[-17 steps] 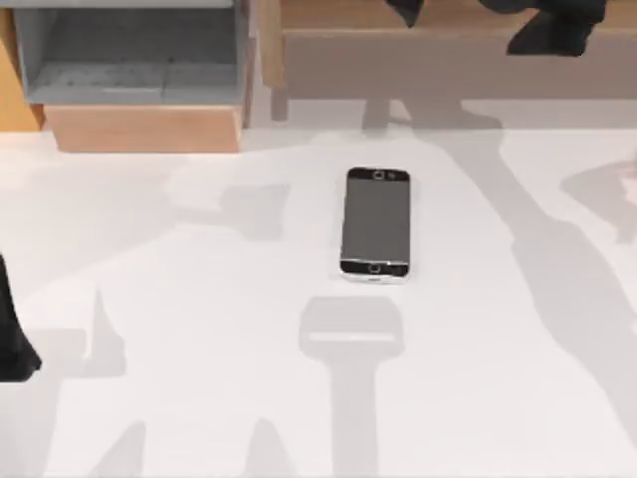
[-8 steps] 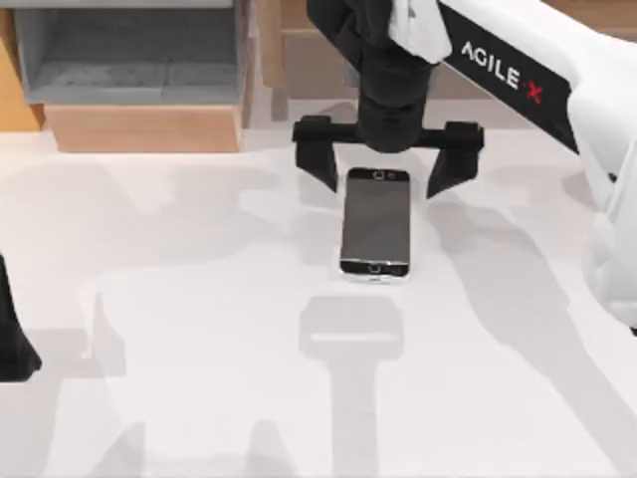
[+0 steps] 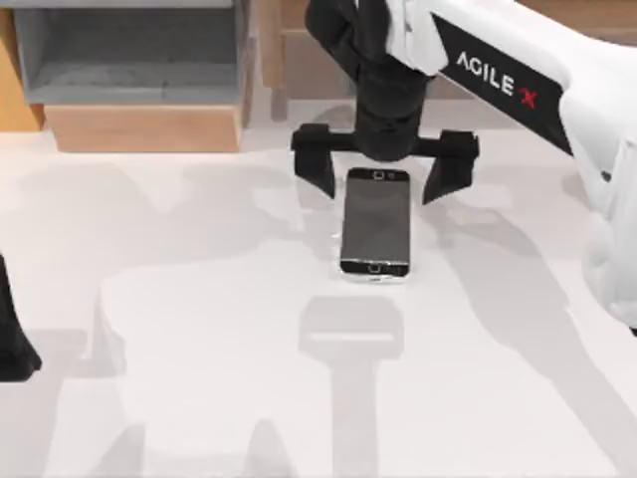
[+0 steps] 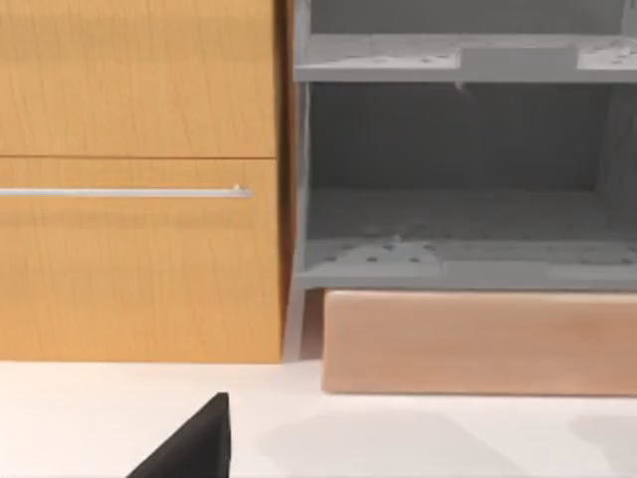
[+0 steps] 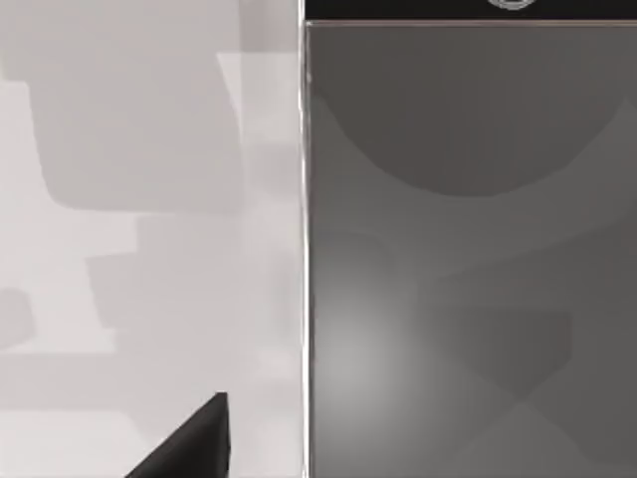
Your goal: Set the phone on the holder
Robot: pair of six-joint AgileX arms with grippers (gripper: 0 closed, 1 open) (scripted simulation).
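One phone [image 3: 375,223] lies flat on the white table [image 3: 199,329], screen up, a little right of the table's middle in the top view. Its long side runs from near to far, and a black band shows at each end with the dark grey screen between them.

Two arms are in sight. The right gripper [image 3: 384,162] hangs over the far end of the phone, its two black fingers spread wide — one finger [image 3: 316,159] just left of the phone's far corner, the other on the right side of it. Neither finger touches the phone; the phone's far end sits in the gap between them. The white right arm [image 3: 528,85] runs off to the right and carries red-and-white lettering. In the right wrist view the phone [image 5: 468,259] is seen close up beside bare table, with a thin silver rim along its edge, and one dark fingertip [image 5: 189,443] pokes into the frame.

The left arm [image 3: 12,334] is parked at the table's left edge; I cannot tell how its fingers stand. Its wrist camera faces one wooden cabinet [image 4: 139,179] with one silver handle bar [image 4: 124,192], and one grey shelf unit [image 4: 458,159] with two shelf levels showing, set on a pale wooden block [image 4: 478,344]. That shelf unit [image 3: 129,55] stands at the far left of the table.
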